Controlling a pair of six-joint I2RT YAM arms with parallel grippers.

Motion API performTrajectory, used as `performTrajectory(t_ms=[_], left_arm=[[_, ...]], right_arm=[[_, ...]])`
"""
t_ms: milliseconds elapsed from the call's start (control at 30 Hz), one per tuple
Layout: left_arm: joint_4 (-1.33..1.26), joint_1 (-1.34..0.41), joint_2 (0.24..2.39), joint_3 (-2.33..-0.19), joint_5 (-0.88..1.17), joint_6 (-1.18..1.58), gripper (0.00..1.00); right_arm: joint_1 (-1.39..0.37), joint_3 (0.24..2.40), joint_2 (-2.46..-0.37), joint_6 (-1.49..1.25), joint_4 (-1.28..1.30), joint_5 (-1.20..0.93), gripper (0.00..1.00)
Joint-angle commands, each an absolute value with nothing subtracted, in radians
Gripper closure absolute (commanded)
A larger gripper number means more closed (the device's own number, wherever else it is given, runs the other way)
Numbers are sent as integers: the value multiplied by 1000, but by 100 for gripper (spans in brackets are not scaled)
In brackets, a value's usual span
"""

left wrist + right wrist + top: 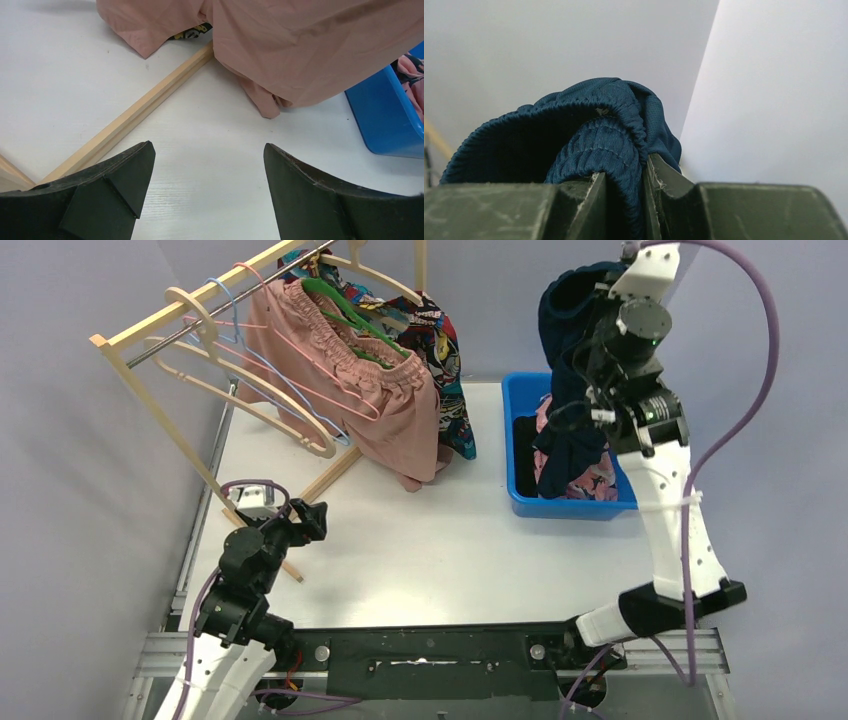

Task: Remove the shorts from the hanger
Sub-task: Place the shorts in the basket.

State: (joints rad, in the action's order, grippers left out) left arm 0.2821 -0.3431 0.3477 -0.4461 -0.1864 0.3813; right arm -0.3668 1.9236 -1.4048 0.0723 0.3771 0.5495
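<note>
My right gripper [588, 298] [624, 172] is raised high above the blue bin [520, 390] and is shut on the gathered waistband of the navy shorts [562, 330] [599, 130], which hang down towards the bin. Dusty pink shorts [370, 400] [310, 50] hang on a green hanger [340, 305] on the wooden rack [130, 335]. The comic-print shorts [445, 350] hang behind them. Black shorts [524, 440] and pink printed shorts [590, 480] lie in the bin. My left gripper [310, 520] [207, 145] is open and empty, low over the table near the rack's foot.
Several empty wooden, pink and blue hangers [250, 370] hang at the rack's left end. The rack's base beam [130, 120] runs diagonally across the table in front of my left gripper. The bin's corner [385, 120] lies to its right. Grey walls enclose the table.
</note>
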Motion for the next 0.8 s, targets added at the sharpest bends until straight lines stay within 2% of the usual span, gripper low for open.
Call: performTrajectory(t_ms=[0,67,133,233,300,400,467,567,767], left_arm=[[239,-339,325,-476,-209,373,20],[236,-339,322,-474,-212,374,20],[235,-338,323,-474,-210,373,20],[233,-339,329,-477,-209,371,20],[235,-338,331,-478,-207,370,20],[234,-339,329,-477,-196,371,20],[227,-339,330,-475,-183,370,20],[222,-339,336,-472,-172,367,20],[231,-338,340,-480,-187,364,20]], right_arm=[[-249,2139,-1519,91,380,474,100],[-193,2156,-1545,35,420,431,100],[-164,2026,-1516,-41,428,371,100],[-156,1646,-1411,-159,371,298,98],[-141,1308,-1348,-277,297,310,93],[-103,1049,-1339,-416,219,277,88],[-85,1022,-1396,-434,251,297,88],[-66,1124,-1465,-407,362,346,88],[-5,1260,-1461,-337,396,421,82]])
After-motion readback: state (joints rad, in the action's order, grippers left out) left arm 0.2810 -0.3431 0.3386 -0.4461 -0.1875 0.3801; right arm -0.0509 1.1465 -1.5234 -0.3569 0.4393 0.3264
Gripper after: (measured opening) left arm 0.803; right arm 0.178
